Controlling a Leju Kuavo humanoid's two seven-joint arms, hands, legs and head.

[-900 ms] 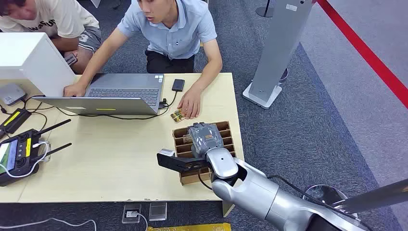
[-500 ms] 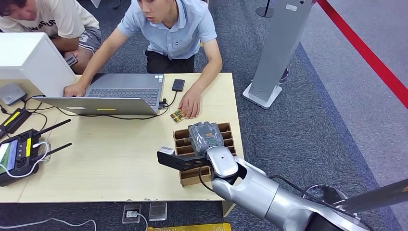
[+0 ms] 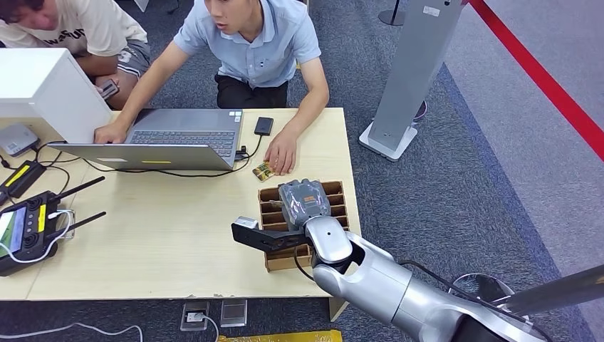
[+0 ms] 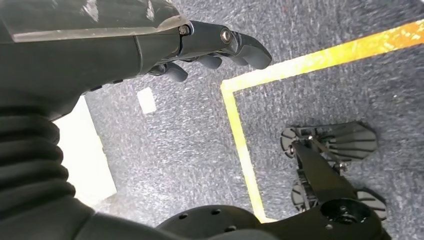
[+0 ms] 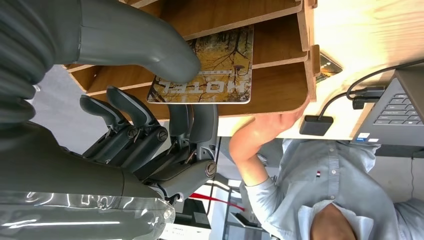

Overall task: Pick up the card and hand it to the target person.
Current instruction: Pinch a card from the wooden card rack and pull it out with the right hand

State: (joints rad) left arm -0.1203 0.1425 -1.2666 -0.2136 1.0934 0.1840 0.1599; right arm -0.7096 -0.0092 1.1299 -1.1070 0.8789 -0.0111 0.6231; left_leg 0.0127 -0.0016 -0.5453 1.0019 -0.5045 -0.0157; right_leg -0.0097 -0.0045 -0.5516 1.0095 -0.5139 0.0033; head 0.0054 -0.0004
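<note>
Right hand (image 5: 150, 115) is at the wooden rack (image 3: 335, 206) on the near right corner of the surface (image 3: 171, 235). Thumb lies on the card's (image 5: 210, 70) face, the other fingers (image 5: 192, 122) sit curled just off its near edge. Whether they touch the underside, cannot tell; looks like a pinch forming, card not lifted.

Card lies in one rack slot, printed "HOTEL" with an autumn tree picture, one edge poking out past the divider. Likely light, thin, stiff and a bit slick. Best hold is that exposed edge, thumb on top and fingers below, then slide it out along the slot; too hard a squeeze could bend it.

Other slots look empty where visible.

Left hand (image 4: 210, 50) hangs over carpet, fingers loosely curled, holding nothing.

Farther off, a small card-like thing (image 3: 263, 171) lies just beyond the rack beside a person's hand (image 3: 283, 153). That person (image 3: 249, 43) sits at a laptop (image 3: 171, 135).
</note>
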